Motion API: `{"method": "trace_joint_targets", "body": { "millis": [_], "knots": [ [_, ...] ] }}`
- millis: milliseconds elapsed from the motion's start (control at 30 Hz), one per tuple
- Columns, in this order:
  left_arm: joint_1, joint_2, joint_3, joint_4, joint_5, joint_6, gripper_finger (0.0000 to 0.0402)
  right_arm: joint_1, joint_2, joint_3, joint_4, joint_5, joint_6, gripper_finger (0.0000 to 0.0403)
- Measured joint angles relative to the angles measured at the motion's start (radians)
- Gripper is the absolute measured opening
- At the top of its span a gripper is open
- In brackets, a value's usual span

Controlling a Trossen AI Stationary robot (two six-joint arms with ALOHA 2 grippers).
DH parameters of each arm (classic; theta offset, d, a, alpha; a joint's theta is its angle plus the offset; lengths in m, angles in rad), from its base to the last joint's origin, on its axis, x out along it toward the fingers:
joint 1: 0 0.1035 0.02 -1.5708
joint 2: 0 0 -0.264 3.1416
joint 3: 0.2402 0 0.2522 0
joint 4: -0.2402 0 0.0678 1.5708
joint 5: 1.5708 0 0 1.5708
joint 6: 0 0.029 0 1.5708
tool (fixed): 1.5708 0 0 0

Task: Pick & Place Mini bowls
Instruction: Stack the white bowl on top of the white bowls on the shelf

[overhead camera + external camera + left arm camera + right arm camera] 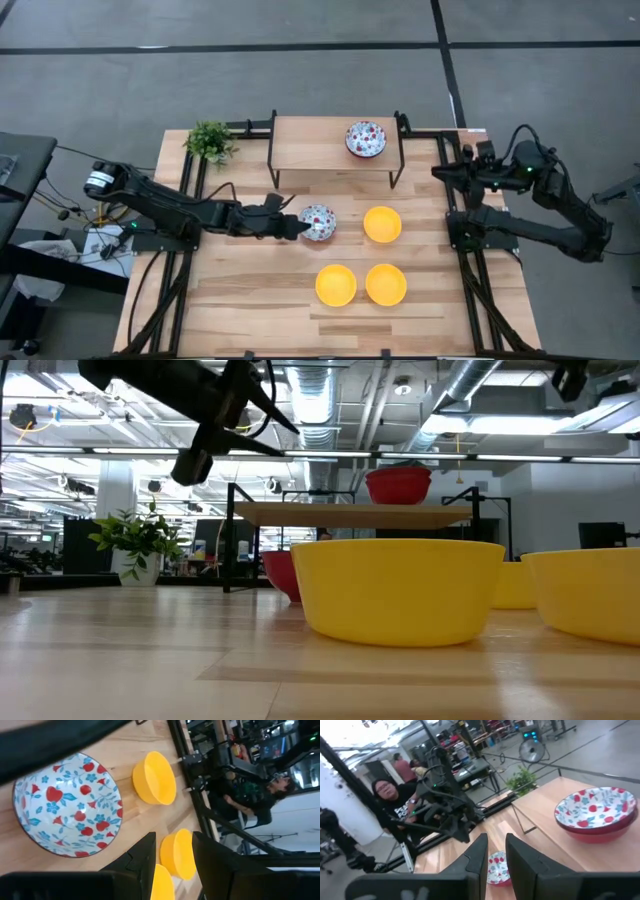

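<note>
A: Floral mini bowl point(318, 223) flat on the table point(250, 300), in front of the shelf point(310, 140). Second floral bowl point(366, 139) up on the shelf. Three yellow bowls: one point(382, 224) just beside the first floral, two point(336, 285) point(386, 284) nearer the front edge.

B: Left gripper point(298, 227)?

A: At the floral bowl's left rim from above, yet raised clear of the table in the low view. Fingers point(145, 860) parted to a middling gap, nothing between them; bowl off to one side of them in the wrist view. Not touching it.

B: Right gripper point(496, 852)?

A: Parked at the right table edge, narrow gap, empty.

B: Likely trouble?

A: Probably a missed rim. Glossy, curved wall, so a descent off-line could land a finger on the lip rather than astride it. Tipping or skidding to follow.

B: Skidding where?

A: Toward the near yellow bowl, just beside. Knock-on contact possible. Gap maybe too tight for the wall, too. Worth widening before dropping.

B: And once lifted?

A: Slip from a one-sided rim pinch, bowl swinging, perhaps clipping the shelf edge or the bowl already up there. Potted plant point(211, 141) well apart, no concern.
</note>
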Motion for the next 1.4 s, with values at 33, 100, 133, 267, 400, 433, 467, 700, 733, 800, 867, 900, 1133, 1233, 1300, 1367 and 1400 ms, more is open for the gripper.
{"method": "trace_joint_targets", "body": {
  "millis": [33,100,133,267,400,433,467,700,733,800,867,900,1133,1233,1300,1367,1400],
  "knots": [
    [0.0,-0.004,0.0,0.002,-0.001,0.0,0.0127,0.005,0.0,0.0,0.0,-0.002,-0.006,0.0056],
    [0.0,-0.005,0.0,0.026,-0.045,-0.011,0.0127,0.016,0.0,0.0,0.0,-0.003,-0.016,0.0056],
    [0.0,-0.005,0.0,0.05,-0.074,-0.019,0.0127,0.02,0.0,0.0,0.0,-0.003,-0.016,0.0056],
    [0.004,-0.006,0.0,0.122,-0.103,-0.072,0.0127,0.031,0.0,0.0,0.0,-0.003,-0.02,0.0056],
    [-0.004,-0.017,0.027,0.119,-0.151,-0.075,0.0127,0.03,0.0,0.0,0.0,-0.003,-0.025,0.0056],
    [-0.003,-0.026,0.039,0.107,-0.163,-0.074,0.0127,0.03,0.0,0.0,0.0,-0.003,-0.026,0.0056],
    [-0.003,-0.032,0.059,0.09,-0.171,-0.068,0.0127,0.03,0.0,0.0,0.0,-0.003,-0.028,0.0056],
    [-0.003,-0.057,0.292,-0.345,-0.181,-0.067,0.0127,0.03,0.0,0.0,0.0,-0.006,-0.06,0.0056],
    [-0.003,-0.053,0.327,-0.41,-0.185,-0.077,0.0127,0.03,0.0,0.0,0.0,-0.006,-0.078,0.0056],
    [-0.003,-0.042,0.379,-0.515,-0.187,-0.115,0.0127,0.03,0.0,0.0,0.0,-0.006,-0.1,0.0056],
    [-0.003,-0.023,0.41,-0.588,-0.186,-0.147,0.0127,0.03,0.0,0.0,0.0,-0.006,-0.123,0.0056],
    [-0.003,-0.013,0.418,-0.612,-0.179,-0.166,0.0127,0.03,-0.001,0.0,0.0,-0.006,-0.13,0.0056],
    [-0.003,0.095,0.424,-0.759,-0.039,-0.325,0.0127,0.03,-0.051,0.0,-0.029,-0.014,-0.2,0.0056],
    [-0.003,0.13,0.424,-0.82,0.014,-0.373,0.0127,0.03,-0.094,-0.032,-0.006,-0.088,-0.207,0.0056],
    [0.0,0.142,0.424,-0.855,0.045,-0.4,0.0127,0.03,-0.132,-0.081,0.021,-0.119,-0.192,0.0056],
    [0.001,0.145,0.424,-0.893,0.068,-0.425,0.0127,0.03,-0.171,-0.14,0.046,-0.118,-0.16,0.0056],
    [0.001,0.145,0.424,-0.904,0.08,-0.439,0.0127,0.03,-0.19,-0.169,0.056,-0.109,-0.144,0.0056]
  ]
}}
